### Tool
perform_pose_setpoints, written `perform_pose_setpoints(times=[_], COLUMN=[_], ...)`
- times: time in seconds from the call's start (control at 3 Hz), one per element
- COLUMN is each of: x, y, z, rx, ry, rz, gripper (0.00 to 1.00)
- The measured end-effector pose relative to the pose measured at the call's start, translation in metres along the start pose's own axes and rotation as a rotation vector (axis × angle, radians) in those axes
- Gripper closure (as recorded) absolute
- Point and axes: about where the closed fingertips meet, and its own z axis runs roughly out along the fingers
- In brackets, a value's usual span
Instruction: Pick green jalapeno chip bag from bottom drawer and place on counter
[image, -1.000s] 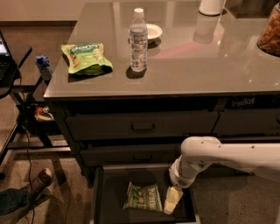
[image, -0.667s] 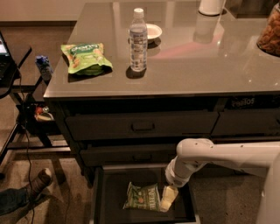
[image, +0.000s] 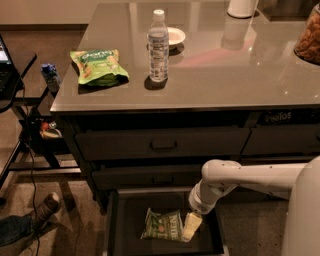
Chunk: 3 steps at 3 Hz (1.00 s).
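My gripper (image: 192, 227) is down in the open bottom drawer (image: 114, 220), at the right edge of the green jalapeno chip bag (image: 161, 225) lying flat there. Honestly can't tell if it's clamped or loose. Further back, the counter (image: 225, 70) holds a brighter green bag (image: 99, 65) and a water bottle (image: 158, 46).

The counter (image: 225, 75) in front of me is glossy grey-brown and carries five things. A bright green bag (image: 99, 65) lies flat near its left edge. Just right of that a clear bottle (image: 158, 47) stands upright with its white cap on, and a small white dish (image: 175, 36) sits close behind it. At the far edge stands a white pot (image: 242, 7) (only its base shows), and at the right edge a jar (image: 309, 37) of brown snacks. Below, the open drawer (image: 130, 220) has a flat dark bottom. The chip bag (image: 162, 225) lies on it, and my gripper (image: 191, 227) hangs low at its right edge.
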Motion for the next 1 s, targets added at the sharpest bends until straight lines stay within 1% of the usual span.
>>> perform_pose_setpoints(times=[0.33, 0.67, 1.0], x=[0.004, -0.004, -0.016], y=[0.002, -0.002, -0.017], z=[0.014, 0.052, 0.114], rx=[-0.012, -0.027, -0.058], ry=[-0.014, -0.031, -0.053], rz=[0.005, -0.036, -0.066], gripper=[0.0, 0.0, 0.0])
